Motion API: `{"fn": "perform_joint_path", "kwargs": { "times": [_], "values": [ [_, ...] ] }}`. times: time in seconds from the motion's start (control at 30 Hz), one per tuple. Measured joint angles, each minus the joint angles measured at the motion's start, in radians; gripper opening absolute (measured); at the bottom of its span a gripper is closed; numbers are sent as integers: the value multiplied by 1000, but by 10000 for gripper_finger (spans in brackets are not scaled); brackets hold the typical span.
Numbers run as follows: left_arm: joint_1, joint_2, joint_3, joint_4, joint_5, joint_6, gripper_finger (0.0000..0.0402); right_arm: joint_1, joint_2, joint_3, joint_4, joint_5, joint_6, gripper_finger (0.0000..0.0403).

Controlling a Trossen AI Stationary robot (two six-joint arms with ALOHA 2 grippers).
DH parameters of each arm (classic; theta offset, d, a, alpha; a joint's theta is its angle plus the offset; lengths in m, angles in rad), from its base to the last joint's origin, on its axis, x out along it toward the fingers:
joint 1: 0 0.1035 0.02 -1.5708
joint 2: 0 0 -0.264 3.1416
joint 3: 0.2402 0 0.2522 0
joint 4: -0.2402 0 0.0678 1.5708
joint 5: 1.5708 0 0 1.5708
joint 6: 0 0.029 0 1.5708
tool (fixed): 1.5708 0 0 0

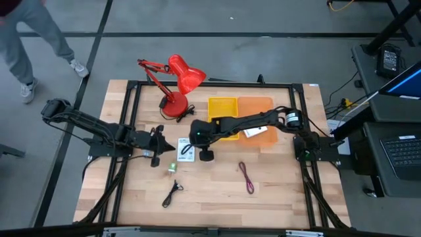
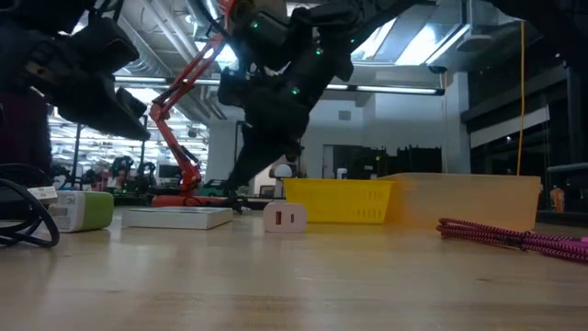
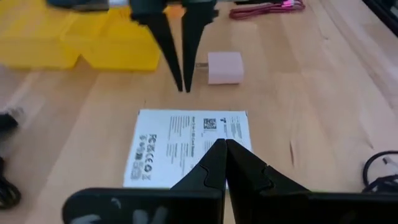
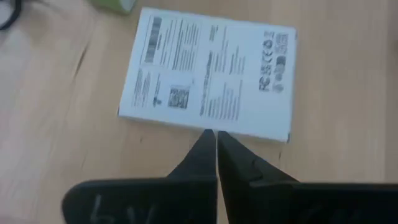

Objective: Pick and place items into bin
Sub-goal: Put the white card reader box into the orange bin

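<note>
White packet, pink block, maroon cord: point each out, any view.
white packet [image 4: 208,78]: right wrist view, middle of its printed face.
pink block [image 3: 224,67]: left wrist view, centre of its top face.
maroon cord [image 1: 247,177]: high view, midway along the cord on the table.

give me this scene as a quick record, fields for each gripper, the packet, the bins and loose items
left gripper: shut, empty, at the white packet's edge
right gripper: shut, empty, above the packet
white packet: flat on table
bins: yellow bin beside orange bin
loose items: pink block, maroon cord, black cord
</note>
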Motion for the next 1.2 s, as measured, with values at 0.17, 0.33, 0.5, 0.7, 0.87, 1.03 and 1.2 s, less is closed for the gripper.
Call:
{"fn": "perform_joint_path", "kwargs": {
  "times": [0.17, 0.33, 0.5, 0.7, 0.87, 1.03, 1.2],
  "values": [
    [0, 5, 0, -2, -2, -67, 4, 0, 0, 0, 28, 4, -2, 0],
    [0, 5, 0, 5, -4, -92, 6, 0, 38, 0, 68, 7, -1, 0],
    [0, 7, 0, -2, -4, -110, 18, -1, 49, 0, 81, 8, 0, 0],
    [0, 7, 0, -2, -32, -94, 31, -1, 49, 0, 77, 8, 22, 0],
    [0, 7, 0, -3, -38, -93, 36, -1, 54, -1, 77, 8, 22, 0],
    [0, 7, 0, -3, -38, -93, 36, -2, 67, 0, 82, 7, 22, 0],
    [0, 7, 0, -2, -41, -93, 36, -2, 76, 2, 75, 7, 22, 0]
  ]
}}
